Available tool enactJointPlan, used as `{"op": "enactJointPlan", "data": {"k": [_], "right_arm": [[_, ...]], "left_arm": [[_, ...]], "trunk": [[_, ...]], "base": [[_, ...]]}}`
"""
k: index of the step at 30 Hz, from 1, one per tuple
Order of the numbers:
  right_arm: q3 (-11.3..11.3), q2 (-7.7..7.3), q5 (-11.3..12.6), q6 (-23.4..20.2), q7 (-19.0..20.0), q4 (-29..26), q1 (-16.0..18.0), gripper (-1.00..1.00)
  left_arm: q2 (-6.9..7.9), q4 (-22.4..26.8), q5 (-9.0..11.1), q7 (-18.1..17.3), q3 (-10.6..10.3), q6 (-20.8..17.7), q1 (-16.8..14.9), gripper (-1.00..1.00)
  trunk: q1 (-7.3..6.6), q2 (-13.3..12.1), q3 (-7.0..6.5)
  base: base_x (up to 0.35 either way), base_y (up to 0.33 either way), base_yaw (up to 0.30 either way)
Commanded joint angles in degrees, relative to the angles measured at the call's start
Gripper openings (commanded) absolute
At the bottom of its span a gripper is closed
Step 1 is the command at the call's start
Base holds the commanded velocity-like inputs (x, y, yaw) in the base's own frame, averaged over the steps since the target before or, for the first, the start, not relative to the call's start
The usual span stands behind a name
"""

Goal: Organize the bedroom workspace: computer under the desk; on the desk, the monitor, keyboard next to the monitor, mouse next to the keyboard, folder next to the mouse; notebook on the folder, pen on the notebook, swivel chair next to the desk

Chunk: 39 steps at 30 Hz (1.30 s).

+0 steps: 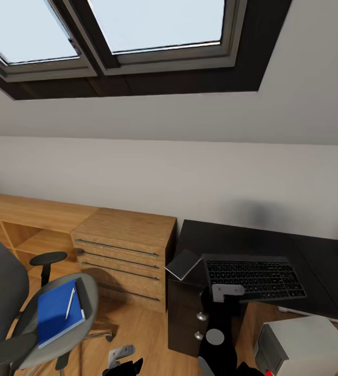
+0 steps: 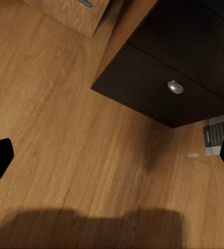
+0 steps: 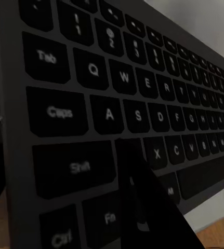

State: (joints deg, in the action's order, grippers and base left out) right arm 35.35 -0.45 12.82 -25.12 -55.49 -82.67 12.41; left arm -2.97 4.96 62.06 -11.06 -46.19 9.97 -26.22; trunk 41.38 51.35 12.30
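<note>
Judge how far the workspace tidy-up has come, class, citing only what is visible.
Early stage. Done: nothing clearly. In hand: the right gripper holds the keyboard over the desk edge. Left: the folder with the pen on it lies on the swivel chair; the computer stands on the floor beside the desk.

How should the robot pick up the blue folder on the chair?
Probably by the folder's near edge, which lies within the chair seat's front rim, coming from the front with one pincer finger above and one below. It lies flat, and the pen rests on top.
</note>
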Motion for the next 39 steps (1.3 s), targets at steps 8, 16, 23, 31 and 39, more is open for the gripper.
{"op": "enactJointPlan", "data": {"k": [8, 16, 23, 31, 39], "right_arm": [[0.24, 0.01, 0.44, -0.37, -1.05, 0.13, 0.09, -1.0], [0.24, 0.01, 0.47, -0.35, -1.02, 0.39, 0.09, -1.0], [0.24, 0.09, 0.53, -0.29, -1.01, 1.32, 0.1, -1.0], [0.24, 0.1, 0.79, -0.24, -0.95, 1.72, 0.11, -1.0], [0.33, 0.1, 2.1, -0.2, -0.87, 2.61, 0.09, -1.0]], "left_arm": [[-0.02, -0.12, 0.6, -0.28, -0.48, 0.22, -0.06, 1.0], [-0.02, -0.12, 0.6, -0.26, -0.48, 0.22, -0.06, 1.0], [-0.02, -0.12, 0.6, -0.28, -0.48, 0.22, -0.06, 1.0], [-0.02, -0.12, 0.56, -0.28, -0.48, 0.22, -0.06, 1.0], [0.06, -0.12, 0.54, -0.28, -0.45, 0.31, -0.06, 1.0]], "trunk": [[0.01, 0.06, -0.4], [0.01, 0.06, -0.75], [0.01, 0.06, -1.09], [0.01, 0.06, -1.49], [0.01, 0.06, -1.88]], "base": [[0.0, 0.0, -0.162], [0.108, 0.097, -0.175], [0.017, 0.05, -0.215], [-0.061, 0.264, -0.221], [-0.194, 0.206, -0.228]]}}
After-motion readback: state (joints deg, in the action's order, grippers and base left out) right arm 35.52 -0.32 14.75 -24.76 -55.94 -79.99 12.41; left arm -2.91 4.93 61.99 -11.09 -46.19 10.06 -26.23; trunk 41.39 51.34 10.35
